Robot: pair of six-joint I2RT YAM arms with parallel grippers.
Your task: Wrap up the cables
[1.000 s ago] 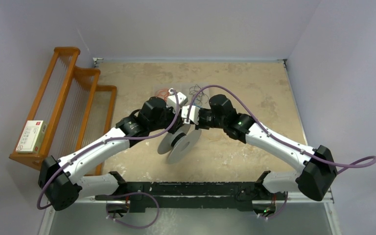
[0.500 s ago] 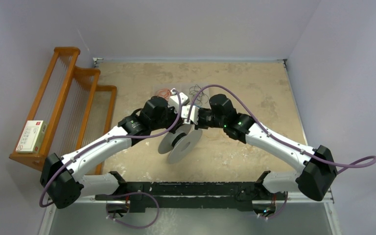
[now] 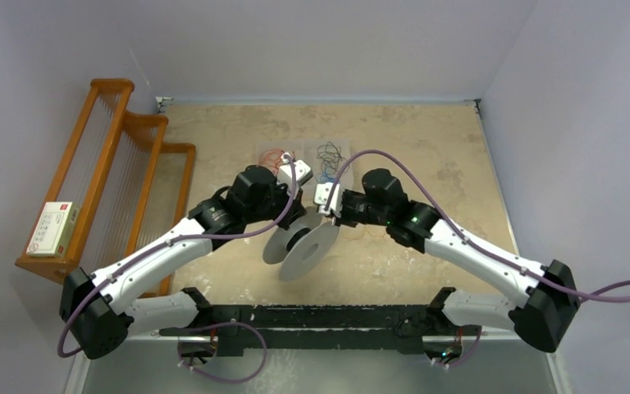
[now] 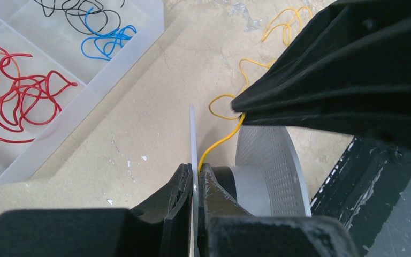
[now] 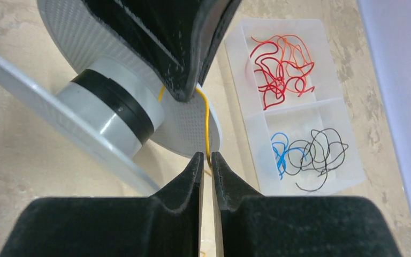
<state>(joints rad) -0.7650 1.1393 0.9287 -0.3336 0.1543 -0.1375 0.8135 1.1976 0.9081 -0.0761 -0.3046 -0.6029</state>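
Observation:
A white spool (image 3: 303, 246) is held tilted above the table. My left gripper (image 4: 194, 170) is shut on the edge of the thin flange of the spool (image 4: 270, 155), with one end of a yellow cable (image 4: 219, 142) pinched beside the flange. The cable (image 5: 207, 123) runs straight from there to my right gripper (image 5: 206, 156), whose jaws stand a sliver apart, open, with the strand passing loosely between the tips. Beyond the right gripper's black fingers (image 4: 342, 69) the rest of the cable curls on the table. The grey hub with its black band (image 5: 112, 115) shows between the flanges.
A clear divided tray (image 3: 303, 156) behind the spool holds red wires (image 4: 16, 101) in one compartment and black and blue wires (image 5: 310, 152) in another. A wooden rack (image 3: 123, 164) with a small box (image 3: 53, 228) stands at the left edge.
The right arm has drawn back a little and its jaws have eased slightly apart. The left gripper closed on the flange and shifted a little left.

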